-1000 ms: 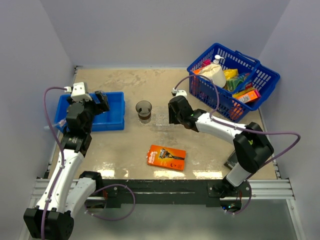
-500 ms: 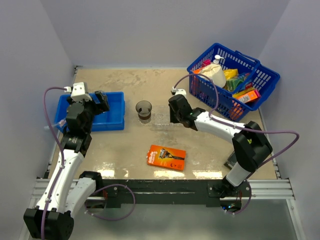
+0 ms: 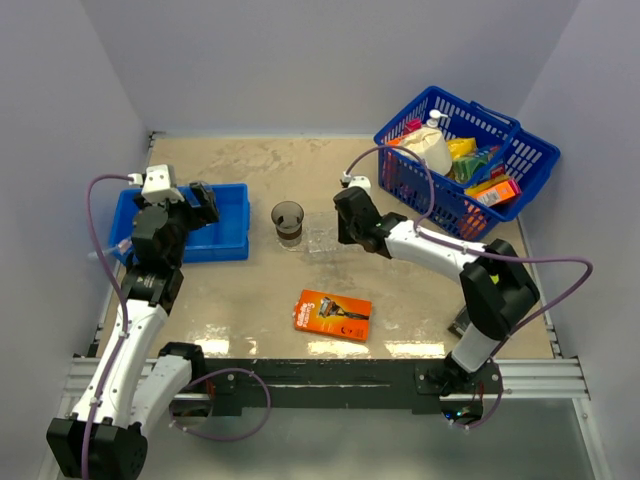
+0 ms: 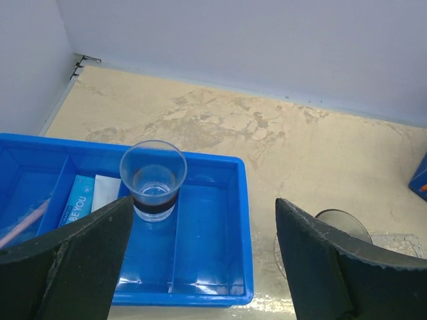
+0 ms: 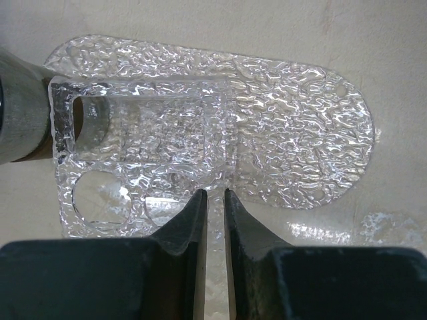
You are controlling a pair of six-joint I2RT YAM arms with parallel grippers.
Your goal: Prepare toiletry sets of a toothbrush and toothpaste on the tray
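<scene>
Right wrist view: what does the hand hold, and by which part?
The right hand pinches the clear holder on the tray by its right side.

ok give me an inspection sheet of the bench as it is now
surface: beige tabletop, mottled, glare near the front
job's things: clear tray mid-table, a cup at its left end; toothpaste and a second cup in the blue bin
clutter: orange razor pack near the front; full blue basket far right
grippers: left gripper open above the bin; right gripper shut on the clear holder's right side
cables: purple cables loop off both arms, the right one across the basket
surroundings: plain walls, a metal rail along the front, a dark item partly hidden by the right arm
</scene>
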